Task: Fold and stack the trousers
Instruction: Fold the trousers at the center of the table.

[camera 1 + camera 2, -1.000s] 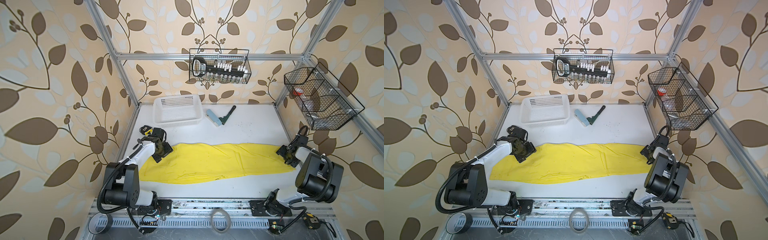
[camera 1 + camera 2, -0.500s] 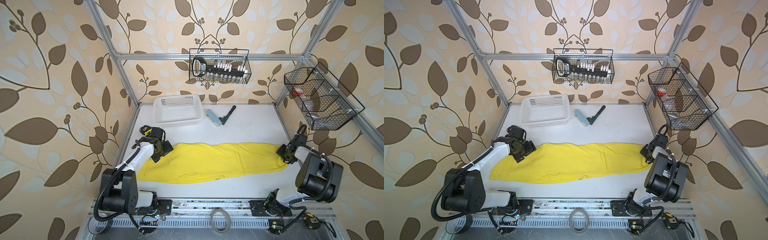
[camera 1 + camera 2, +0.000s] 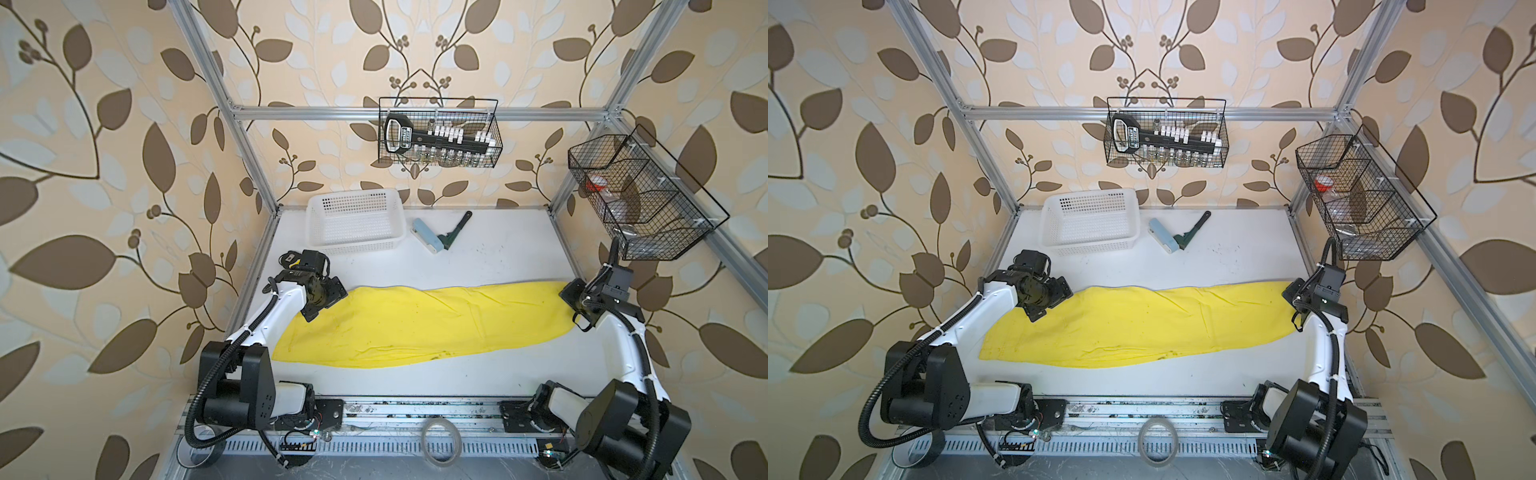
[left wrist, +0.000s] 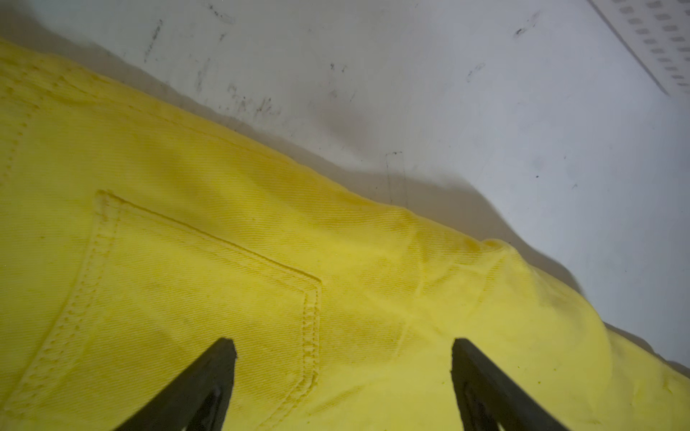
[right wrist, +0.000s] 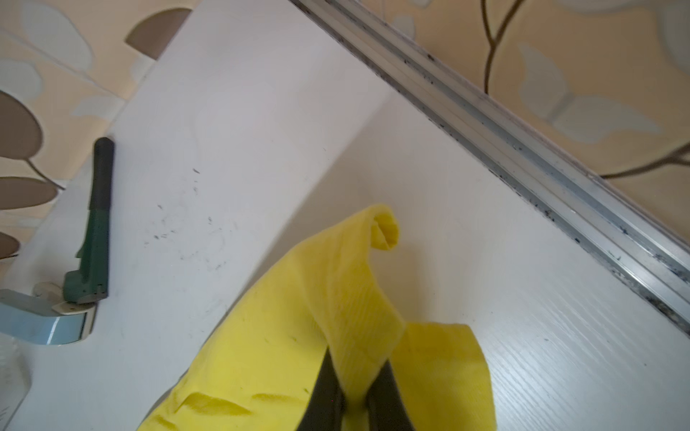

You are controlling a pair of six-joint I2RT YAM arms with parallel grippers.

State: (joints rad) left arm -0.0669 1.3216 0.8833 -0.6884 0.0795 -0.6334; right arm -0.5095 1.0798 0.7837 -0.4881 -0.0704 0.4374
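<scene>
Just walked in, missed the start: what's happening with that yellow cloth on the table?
A fold is being set up: bright yellow cotton trousers lie stretched across the white table. The right claw is shut on the leg end; the left claw hangs open over the pocket at the waist end.

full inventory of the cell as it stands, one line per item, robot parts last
trousers: 1, bright yellow, laid lengthwise across the table between the two arms
white basket: 1, white perforated plastic, back of the table on the left arm's side
handled tool: 1, light blue head with green and black handle, on the table beside the white basket
back wire basket: 1, black, hung on the back rail
side wire basket: 1, black, hung on the frame above the right arm
ring: 1, clear, on the front rail
table: 1, white
left gripper: 1, black, open over the trousers' wider end
right gripper: 1, black, shut on the trousers' narrow end
</scene>
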